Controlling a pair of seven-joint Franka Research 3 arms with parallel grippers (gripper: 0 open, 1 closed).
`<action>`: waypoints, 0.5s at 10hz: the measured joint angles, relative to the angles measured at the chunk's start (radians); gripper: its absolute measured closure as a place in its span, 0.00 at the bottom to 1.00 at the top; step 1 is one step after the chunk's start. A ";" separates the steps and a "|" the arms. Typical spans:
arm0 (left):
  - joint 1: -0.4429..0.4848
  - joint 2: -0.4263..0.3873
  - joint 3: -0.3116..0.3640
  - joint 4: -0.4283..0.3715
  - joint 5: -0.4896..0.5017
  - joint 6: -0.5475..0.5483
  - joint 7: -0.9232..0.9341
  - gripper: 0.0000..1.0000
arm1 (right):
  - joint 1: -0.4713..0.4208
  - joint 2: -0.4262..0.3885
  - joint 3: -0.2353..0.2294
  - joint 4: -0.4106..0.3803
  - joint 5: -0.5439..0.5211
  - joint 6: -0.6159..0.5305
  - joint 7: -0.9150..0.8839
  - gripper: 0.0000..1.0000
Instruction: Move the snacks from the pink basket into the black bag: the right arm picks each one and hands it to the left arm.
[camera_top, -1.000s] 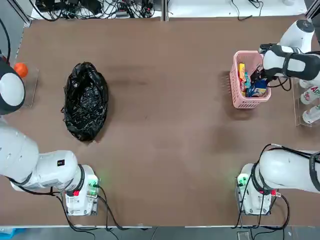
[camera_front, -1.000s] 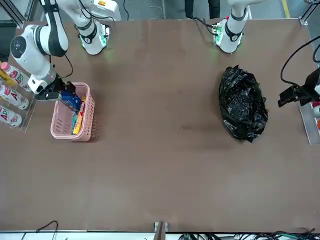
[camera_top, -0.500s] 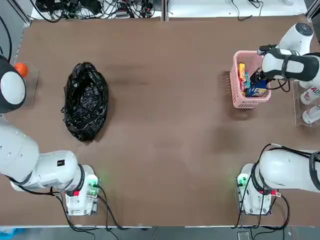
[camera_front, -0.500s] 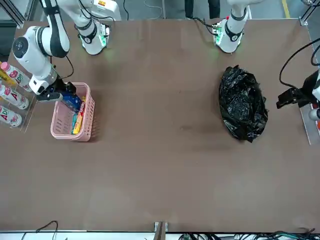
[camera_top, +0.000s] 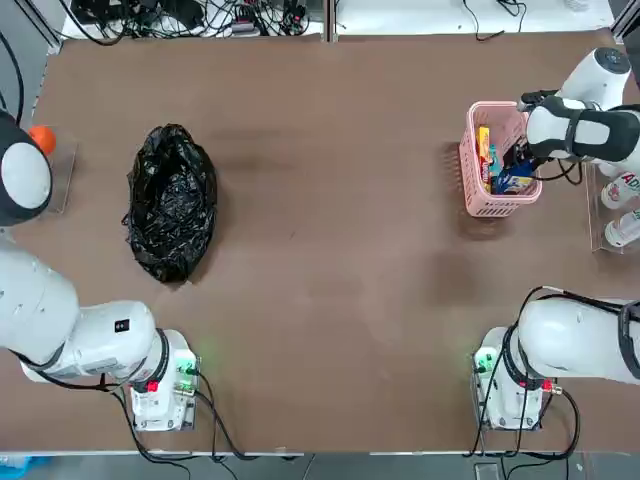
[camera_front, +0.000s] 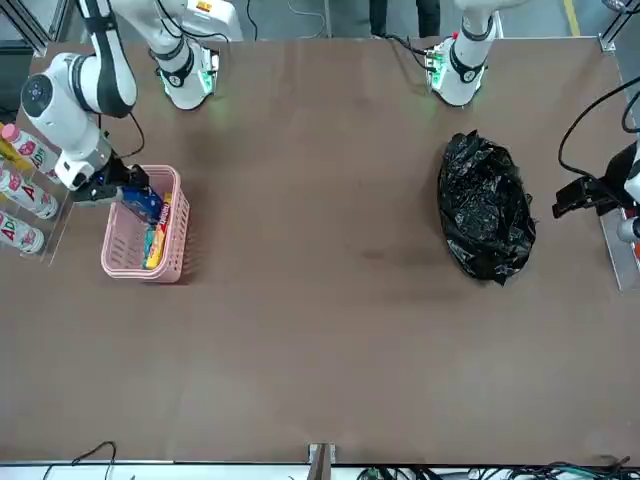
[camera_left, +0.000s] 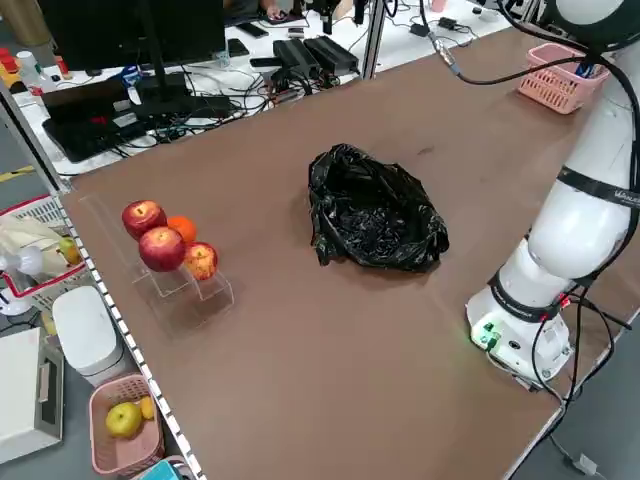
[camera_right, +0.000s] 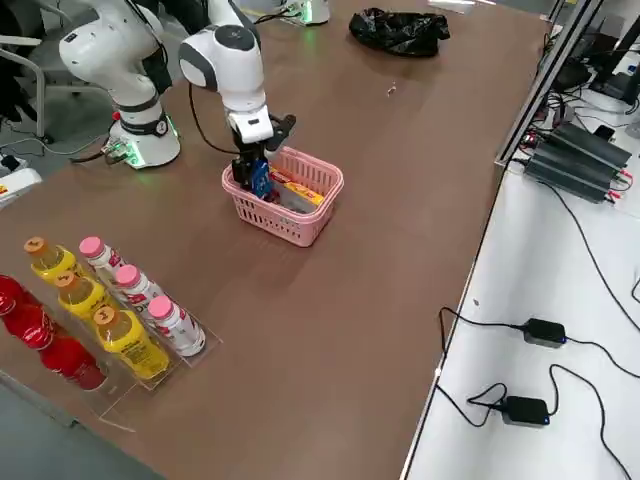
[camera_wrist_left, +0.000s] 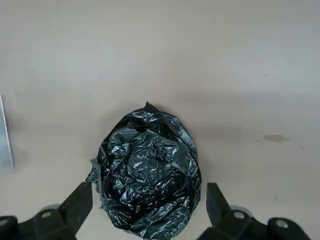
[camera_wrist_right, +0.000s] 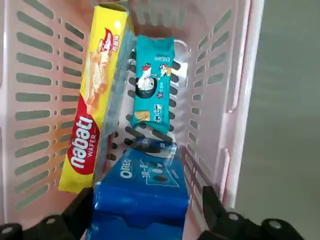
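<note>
Right jaws (camera_wrist_right: 149, 200): wide, blue packet (camera_wrist_right: 139, 192) between
Right wrist view only: "nabati WAFER", "OREO" legible
Left jaws (camera_wrist_left: 150, 197): wide, black bag (camera_wrist_left: 148, 175) beyond

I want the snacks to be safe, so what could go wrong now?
The right gripper could squash the blue packet, since its open fingers are around one end. It might bump the yellow box lying right beside it. Later, a snack might miss the black bag, because its plastic looks crumpled.
</note>
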 joint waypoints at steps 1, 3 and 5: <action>-0.001 0.000 0.000 0.000 0.000 0.000 0.000 0.00 | 0.000 0.000 0.000 0.000 0.000 0.000 -0.001 0.06; -0.001 0.000 0.000 0.000 0.000 0.000 0.000 0.00 | 0.000 0.000 0.000 -0.001 0.000 0.000 -0.001 0.10; -0.001 0.001 0.000 0.000 0.000 0.000 0.000 0.00 | 0.000 0.000 0.000 -0.002 0.000 0.000 -0.002 0.19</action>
